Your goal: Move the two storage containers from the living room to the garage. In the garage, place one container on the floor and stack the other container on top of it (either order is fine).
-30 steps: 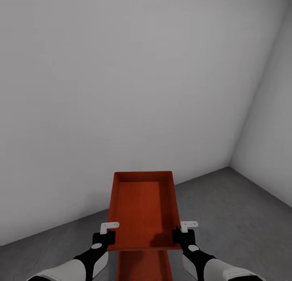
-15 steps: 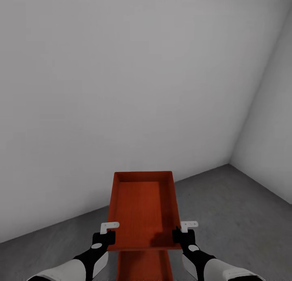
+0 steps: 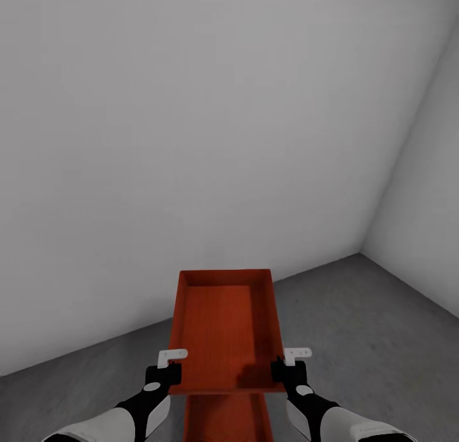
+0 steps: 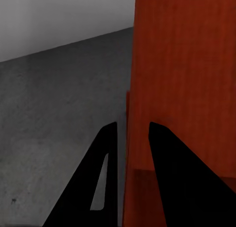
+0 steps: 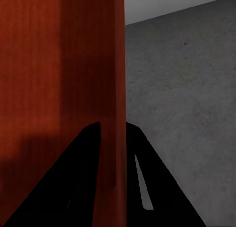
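Two orange-red bins are in sight. The upper bin (image 3: 224, 327) is held up in front of the robot, open side up, its long axis running straight away from the robot toward the grey wall (image 3: 191, 142), short ends near and far. The lower bin (image 3: 226, 418) sits directly beneath it, close to the robot's trunk, lined up the same way; just its near part shows under the upper one's front edge, and I cannot tell whether the two touch.

Two arms hold the upper bin, one at each near corner. The left pincer (image 3: 171, 370) is clamped on the left long wall: in the left wrist view its two dark fingers (image 4: 167, 158) straddle the thin orange wall, one outside, one inside. The right pincer (image 3: 284, 369) is clamped likewise on the right long wall, and in the right wrist view its fingers (image 5: 88, 158) squeeze the wall between them.

Below and around lies the dark grey concrete floor (image 3: 357, 327) of the garage, meeting two bare grey walls at a corner ahead and to the right.
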Motion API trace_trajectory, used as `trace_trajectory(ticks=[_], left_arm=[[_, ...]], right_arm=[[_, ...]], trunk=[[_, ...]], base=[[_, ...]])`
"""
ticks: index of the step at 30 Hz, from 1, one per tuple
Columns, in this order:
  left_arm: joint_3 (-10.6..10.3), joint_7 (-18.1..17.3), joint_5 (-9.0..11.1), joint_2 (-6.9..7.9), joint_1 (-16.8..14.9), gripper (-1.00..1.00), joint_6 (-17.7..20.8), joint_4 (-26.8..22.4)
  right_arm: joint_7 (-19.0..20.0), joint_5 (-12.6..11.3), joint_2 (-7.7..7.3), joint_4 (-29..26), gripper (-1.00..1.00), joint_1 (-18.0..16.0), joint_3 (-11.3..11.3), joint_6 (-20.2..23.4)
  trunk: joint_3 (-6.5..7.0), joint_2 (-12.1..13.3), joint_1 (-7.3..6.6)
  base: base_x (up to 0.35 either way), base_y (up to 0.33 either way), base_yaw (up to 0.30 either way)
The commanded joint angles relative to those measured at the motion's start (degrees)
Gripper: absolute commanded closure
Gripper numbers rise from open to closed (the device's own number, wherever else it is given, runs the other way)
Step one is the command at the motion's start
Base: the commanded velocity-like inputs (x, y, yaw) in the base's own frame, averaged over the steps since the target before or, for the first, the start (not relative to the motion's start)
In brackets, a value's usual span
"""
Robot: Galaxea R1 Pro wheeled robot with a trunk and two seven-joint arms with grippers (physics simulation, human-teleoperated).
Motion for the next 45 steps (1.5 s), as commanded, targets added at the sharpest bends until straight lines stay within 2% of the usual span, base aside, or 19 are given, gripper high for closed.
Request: trace_trajectory(ticks=[1, 45], left_arm=[[-0.1, 0.8, 0.2, -0.02, -0.1, 1.0, -1.9, 0.0], [-0.1, 0.8, 0.1, -0.02, 0.0, 1.0, -1.9, -0.1]], right_arm=[[-0.2, -1.4, 1.36, 0.2, 1.0, -0.1, -3.2, -0.3], [-0.2, -1.4, 1.27, 0.2, 1.0, -0.1, -3.2, -0.3]], trunk=[[-0.19, -0.1, 0.02], [-4.25, -0.1, 0.02]], base=[[-0.004, 0.0, 0.0], [0.0, 0.0, 0.0]])
